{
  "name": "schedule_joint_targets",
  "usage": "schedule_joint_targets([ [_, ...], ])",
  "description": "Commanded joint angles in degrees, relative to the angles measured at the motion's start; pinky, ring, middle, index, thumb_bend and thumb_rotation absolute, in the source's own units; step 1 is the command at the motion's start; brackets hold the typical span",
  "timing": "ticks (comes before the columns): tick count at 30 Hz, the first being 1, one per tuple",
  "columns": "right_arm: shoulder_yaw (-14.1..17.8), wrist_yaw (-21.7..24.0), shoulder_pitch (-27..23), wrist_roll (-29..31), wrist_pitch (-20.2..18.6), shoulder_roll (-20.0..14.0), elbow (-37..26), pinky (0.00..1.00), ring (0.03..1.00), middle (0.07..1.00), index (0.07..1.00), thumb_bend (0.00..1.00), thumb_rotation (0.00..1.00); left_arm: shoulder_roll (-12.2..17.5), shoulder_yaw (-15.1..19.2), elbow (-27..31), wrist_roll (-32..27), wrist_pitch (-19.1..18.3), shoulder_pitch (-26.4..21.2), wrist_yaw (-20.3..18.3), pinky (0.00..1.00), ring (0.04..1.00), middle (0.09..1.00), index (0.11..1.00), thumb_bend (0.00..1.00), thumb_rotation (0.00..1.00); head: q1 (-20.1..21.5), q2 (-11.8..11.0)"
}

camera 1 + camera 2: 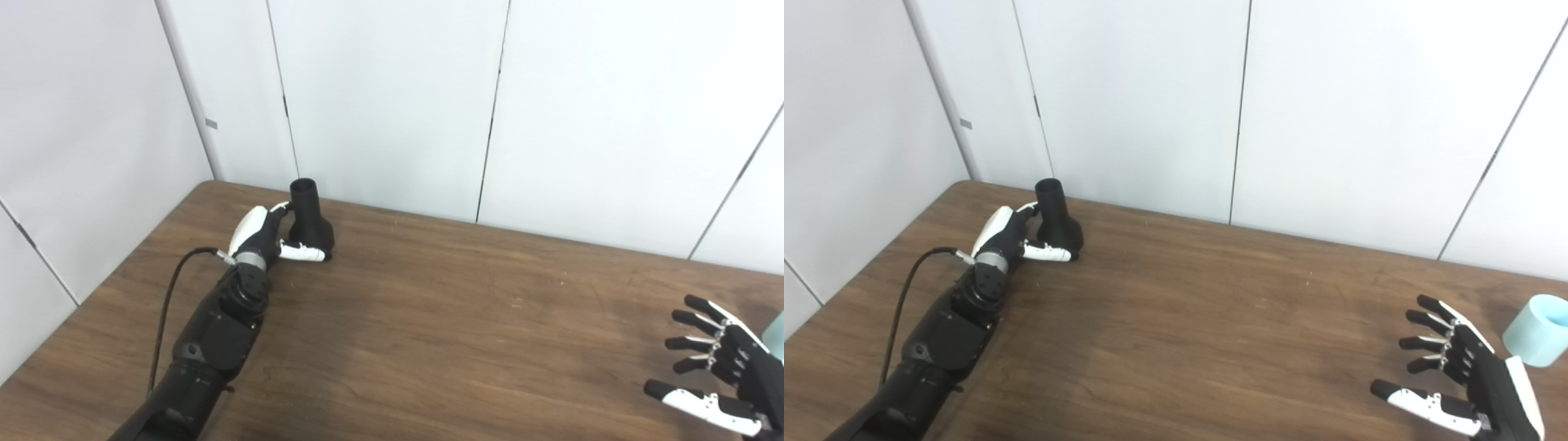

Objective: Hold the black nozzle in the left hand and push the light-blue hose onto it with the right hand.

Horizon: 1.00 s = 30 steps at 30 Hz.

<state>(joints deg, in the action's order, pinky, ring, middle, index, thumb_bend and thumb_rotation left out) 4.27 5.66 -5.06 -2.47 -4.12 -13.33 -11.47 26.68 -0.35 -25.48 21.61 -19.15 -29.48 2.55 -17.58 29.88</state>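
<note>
Dark brown wood-grain table (429, 318) across the lower two-thirds of the frame, white panelled wall (392, 104) with thin dark seams behind it. Upper left of the table, near the back corner: matte black nozzle (310, 217), standing upright on its flared base, narrow open neck pointing up. Black-and-white left hand (269, 236) pressed against its left side — white thumb (301, 252) stretched across the front of the flared base, other fingers reaching behind the neck and mostly hidden. Around the nozzle, though hard to tell how firmly, or whether gripping it at all; base apparently resting on the wood. Black left arm (208, 343) slanting up from the bottom left edge, a thin black cable (165, 306) looping off the wrist.

Far lower right of the frame: black right hand (1464, 373) with white trim, palm turned toward the left, fingers spread wide and slightly bent, thumb stretched out low along the table — grasping nothing. Just beyond it at the right edge, in the right eye view: short light-blue cylindrical hose piece (1538, 331), open end up, standing on the table close behind the right hand's back, not touched by it. In the left eye view, only a pale sliver of it at the frame edge. Hose and nozzle well apart, at opposite ends of the table.
</note>
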Motion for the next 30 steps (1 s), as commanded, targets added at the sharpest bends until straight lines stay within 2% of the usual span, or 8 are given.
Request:
schedule_joint_targets([
  [1, 0.62, 0.07, -0.9, 0.47, 0.81, -1.03, -1.9, 0.48, 0.633, 0.779, 0.832, 0.71, 0.0, 0.94, -0.13, -0.17, -0.22, 1.19, -2.21, 0.18, 1.0, 1.0, 0.929, 0.847, 0.97, 0.19, -0.04, 0.14],
  [5, 0.67, 0.04, -0.83, 0.36, 0.89, -1.16, -2.05, 0.48, 0.63, 0.776, 0.832, 0.71, 0.0, 0.76, -0.15, -0.27, -0.36, 0.81, -1.94, 0.0, 1.0, 1.0, 0.914, 0.821, 0.97, 0.19, 0.07, 0.4],
  [7, 0.67, 0.02, -0.79, 0.28, 0.94, -1.2, -2.11, 0.48, 0.627, 0.774, 0.831, 0.71, 0.0, 0.55, -0.1, -0.5, -0.58, 0.74, -1.89, -0.08, 1.0, 0.932, 0.803, 0.765, 0.93, 0.16, 0.07, 0.4],
  [10, 0.69, 0.03, -0.7, 0.29, 0.86, -1.23, -2.3, 0.48, 0.626, 0.774, 0.831, 0.71, 0.0, 0.11, 0.17, -0.4, -1.07, 0.58, -1.62, -0.14, 1.0, 0.921, 0.784, 0.756, 0.92, 0.15, -0.13, 0.78],
  [12, 0.75, 0.08, -0.59, 0.39, 0.75, -1.29, -2.45, 0.48, 0.628, 0.775, 0.832, 0.71, 0.0, -0.62, 0.53, -0.38, -1.61, 0.24, -1.34, -0.01, 1.0, 0.77, 0.643, 0.57, 0.67, 0.08, -0.13, 0.78],
  [15, 0.78, 0.12, -0.55, 0.45, 0.76, -1.35, -2.39, 0.48, 0.628, 0.775, 0.832, 0.7, 0.0, -0.99, 0.05, -1.24, -1.16, 0.22, -1.39, 0.52, 1.0, 0.733, 0.608, 0.502, 0.54, 0.06, -0.13, 0.78],
  [17, 0.84, 0.17, -0.54, 0.53, 0.66, -1.45, -2.43, 0.49, 0.632, 0.778, 0.835, 0.7, 0.01, -1.07, -1.12, -2.25, -0.15, 0.13, -1.51, 1.1, 1.0, 0.672, 0.525, 0.476, 0.53, 0.01, -0.17, 1.0],
  [30, 1.03, 0.32, -0.45, 1.23, -0.26, -2.07, -3.25, 0.51, 0.634, 0.777, 0.834, 0.68, 0.04, -1.44, -5.34, -4.85, 2.02, 3.6, -0.06, 3.32, 1.0, 0.686, 0.509, 0.47, 0.52, 0.0, -0.12, 1.31],
])
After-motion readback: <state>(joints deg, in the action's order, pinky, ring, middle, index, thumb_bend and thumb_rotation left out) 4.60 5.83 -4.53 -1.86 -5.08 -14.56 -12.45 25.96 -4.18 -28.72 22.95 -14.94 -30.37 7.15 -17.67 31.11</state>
